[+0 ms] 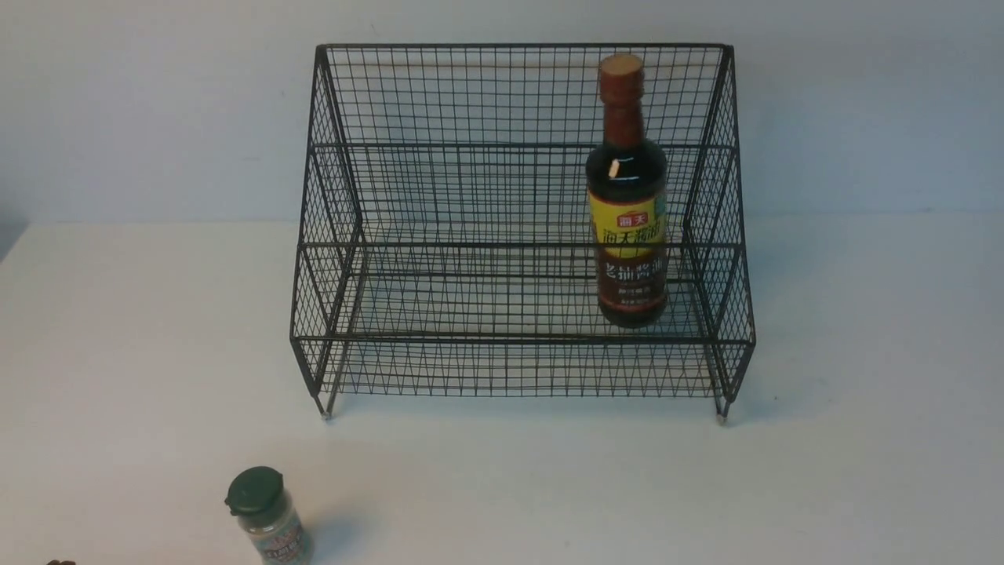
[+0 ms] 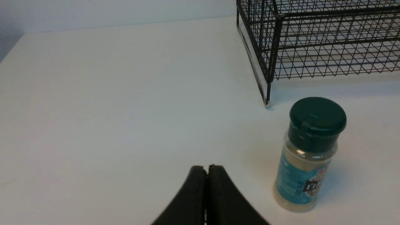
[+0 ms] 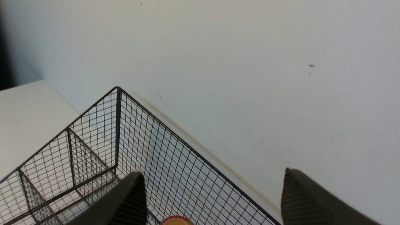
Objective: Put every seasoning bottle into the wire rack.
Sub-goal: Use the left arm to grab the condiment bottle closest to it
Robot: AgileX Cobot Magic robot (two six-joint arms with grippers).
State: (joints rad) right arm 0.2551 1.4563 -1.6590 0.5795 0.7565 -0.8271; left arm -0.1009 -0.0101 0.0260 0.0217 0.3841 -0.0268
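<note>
Black wire rack (image 1: pixel 329 235) sits mid-table against the wall, feet down, open side toward us. The soy-sauce bottle (image 1: pixel 627 235) stands upright inside it on the lower front tier, close to the rack's right side wall, brown cap just under the top rim.

The shaker jar (image 1: pixel 271 526) is outside the rack, upright on the white table (image 1: pixel 118 353), well in front of the rack's front left foot.

We see neither arm in the front view.

Left arm: its wrist view looks low across the table. The left tool (image 2: pixel 206 170) has its two dark fingers pressed together, with nothing between them. The jar stands near it, off to one side, not touched.

Right arm: held high, its wrist view looking down over the rack's back corner and the wall (image 3: pixel 250 62). The right tool (image 3: pixel 212 172) has its fingers wide apart and grips nothing. The bottle's cap (image 3: pixel 176 220) just shows at the frame edge, between and beneath them.
</note>
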